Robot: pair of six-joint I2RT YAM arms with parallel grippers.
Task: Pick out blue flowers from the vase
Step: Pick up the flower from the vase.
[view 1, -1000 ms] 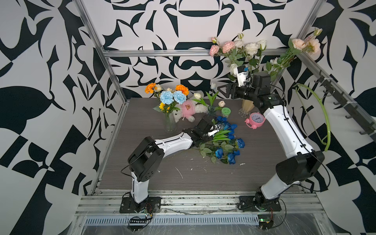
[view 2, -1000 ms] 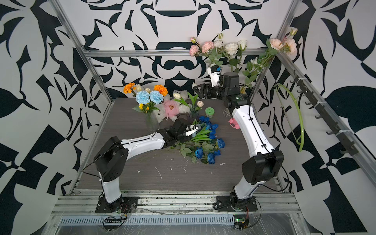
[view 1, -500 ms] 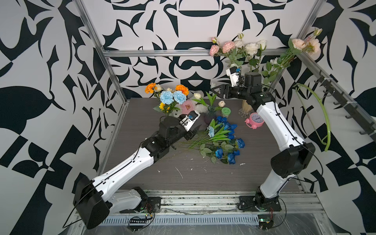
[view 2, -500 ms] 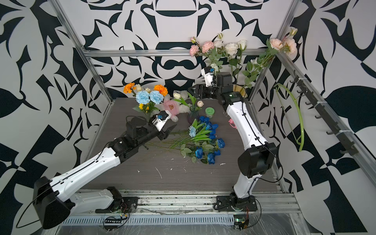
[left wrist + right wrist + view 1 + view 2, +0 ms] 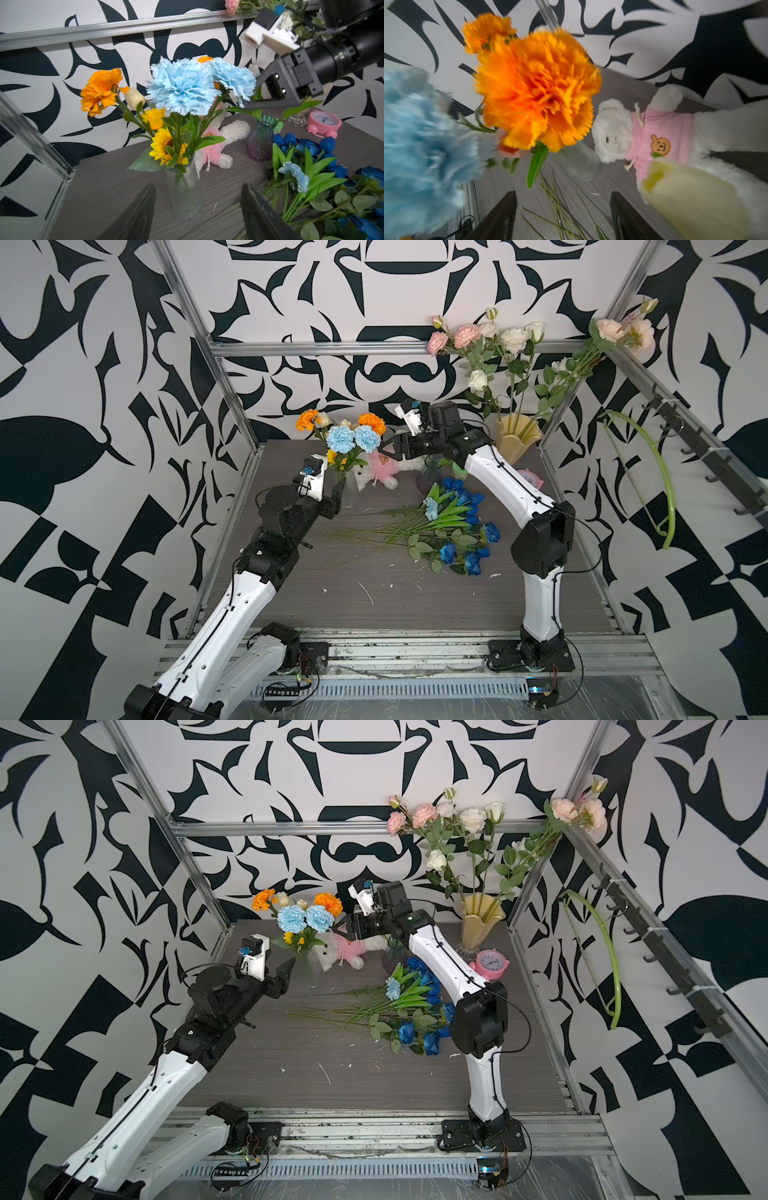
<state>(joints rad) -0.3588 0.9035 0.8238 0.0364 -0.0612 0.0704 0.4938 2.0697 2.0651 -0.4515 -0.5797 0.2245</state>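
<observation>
A clear glass vase (image 5: 307, 969) at the back left holds two pale-blue carnations (image 5: 353, 438) among orange and yellow flowers. Several more blue flowers (image 5: 457, 522) lie in a pile on the table, heads to the right. My left gripper (image 5: 338, 493) stands open just in front of the vase (image 5: 186, 197), nothing between its fingers. My right gripper (image 5: 386, 450) hovers open beside the carnations' right side, level with the heads. In the right wrist view the right gripper (image 5: 563, 193) is empty, with a blurred carnation (image 5: 421, 145) and an orange marigold (image 5: 537, 87) close ahead.
A white plush bear in pink (image 5: 384, 466) lies behind the vase. A small purple vase (image 5: 430, 479), a yellow vase of pink and white roses (image 5: 517, 439) and a pink clock (image 5: 490, 963) stand at the back right. The frame post (image 5: 232, 406) is near the left arm.
My left arm has pulled back from the pile to the vase's front, leaving a pale-blue carnation on the pile, its jaws now wider. My right gripper has swung left toward the bouquet.
</observation>
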